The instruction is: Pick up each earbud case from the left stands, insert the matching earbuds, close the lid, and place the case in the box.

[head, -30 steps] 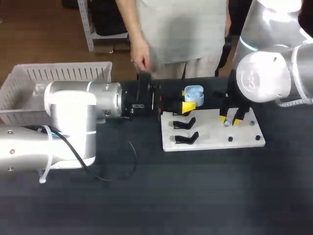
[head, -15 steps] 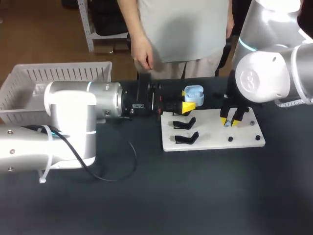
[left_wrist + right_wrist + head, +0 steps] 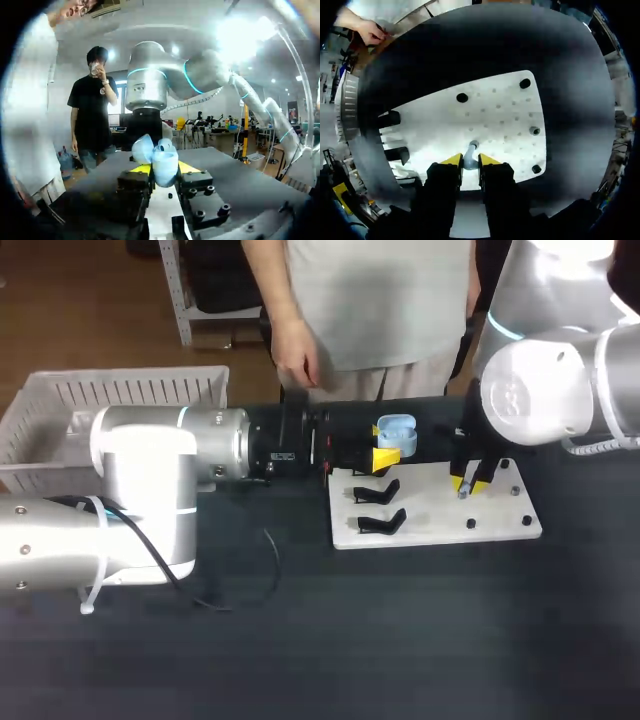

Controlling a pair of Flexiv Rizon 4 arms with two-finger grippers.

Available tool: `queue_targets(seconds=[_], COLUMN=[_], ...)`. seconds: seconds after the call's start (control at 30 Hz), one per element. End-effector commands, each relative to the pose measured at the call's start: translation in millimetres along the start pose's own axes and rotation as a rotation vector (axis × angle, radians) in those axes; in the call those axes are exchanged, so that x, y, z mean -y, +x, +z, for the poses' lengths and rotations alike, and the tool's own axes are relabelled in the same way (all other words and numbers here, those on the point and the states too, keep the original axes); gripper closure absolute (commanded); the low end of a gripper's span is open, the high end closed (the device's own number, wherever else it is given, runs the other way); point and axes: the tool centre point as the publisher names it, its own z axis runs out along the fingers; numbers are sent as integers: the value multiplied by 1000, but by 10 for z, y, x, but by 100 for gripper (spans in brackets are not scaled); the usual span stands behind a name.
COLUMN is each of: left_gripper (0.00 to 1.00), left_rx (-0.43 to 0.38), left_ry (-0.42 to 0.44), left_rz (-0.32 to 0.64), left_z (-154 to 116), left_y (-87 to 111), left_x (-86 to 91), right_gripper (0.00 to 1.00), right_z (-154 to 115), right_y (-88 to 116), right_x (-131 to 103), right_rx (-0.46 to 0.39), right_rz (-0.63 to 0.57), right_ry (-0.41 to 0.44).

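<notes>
A light blue earbud case (image 3: 397, 430) with its lid up hangs over the back left corner of the white board (image 3: 440, 512). My left gripper (image 3: 383, 444) is shut on it from both sides. The left wrist view has the case (image 3: 161, 161) between that gripper's (image 3: 162, 169) yellow tips. My right gripper (image 3: 467, 483) points down at the board's right half. In the right wrist view a small pale earbud (image 3: 471, 149) stands on the board (image 3: 505, 110), and the right gripper (image 3: 470, 160) is shut on it.
Three black stands (image 3: 378, 490) (image 3: 382, 523) sit on the board's left side, and black pegs (image 3: 470, 525) dot its right side. A white basket (image 3: 60, 400) stands at the far left. A loose black cable (image 3: 272, 560) lies on the dark table in front of my left arm.
The right gripper's fingers have drawn together onto the earbud. The left arm has held still with the case.
</notes>
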Motion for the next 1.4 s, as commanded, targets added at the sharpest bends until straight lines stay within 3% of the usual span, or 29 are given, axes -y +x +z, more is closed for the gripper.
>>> queue_targets(seconds=[0.03,0.3,0.67,0.8,1.0,1.2,1.4], left_gripper=[100,100,100,100,100,100,100], left_rx=[3,3,3,3,3,3,3], left_ry=[-3,-3,-3,-3,-3,-3,-3], left_rz=[3,3,3,3,3,3,3], left_z=[4,4,4,4,4,4,4], left_y=[8,8,8,8,8,8,8], left_x=[2,2,2,2,2,2,2], right_gripper=[100,100,100,100,100,100,100], right_z=[-124,-449,-1149,-1407,-1565,-1619,-1615], right_y=[87,189,421,555,743,910,927], right_x=[26,85,124,4,-264,-597,-635], right_rx=[14,24,3,66,111,105,97], right_rz=[-5,2,17,-50,-130,-218,-240], right_ry=[-7,-38,-67,-55,-23,-14,-8])
